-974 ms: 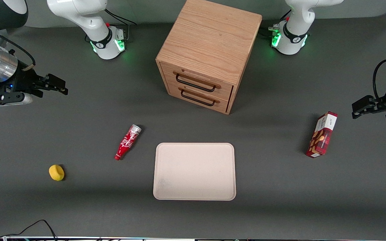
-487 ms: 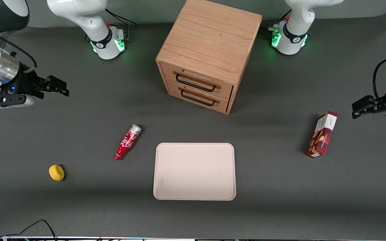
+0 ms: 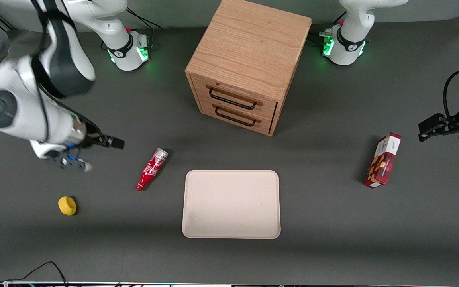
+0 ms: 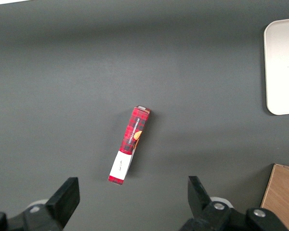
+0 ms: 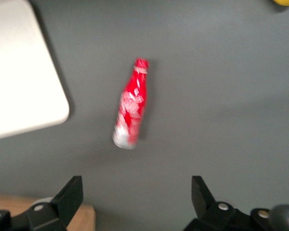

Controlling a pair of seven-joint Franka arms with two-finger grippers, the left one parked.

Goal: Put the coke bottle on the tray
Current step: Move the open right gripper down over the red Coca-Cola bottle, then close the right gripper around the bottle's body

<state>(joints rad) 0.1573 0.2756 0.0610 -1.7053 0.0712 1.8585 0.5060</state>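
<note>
From the front we see the gripper has swung in from the working arm's end and now hangs near the coke bottle, which hasn't budged: lying on the table just beside the tray, not touching. On the right wrist cam the bottle lies ahead of wide-open fingers, tray nearby.
</note>
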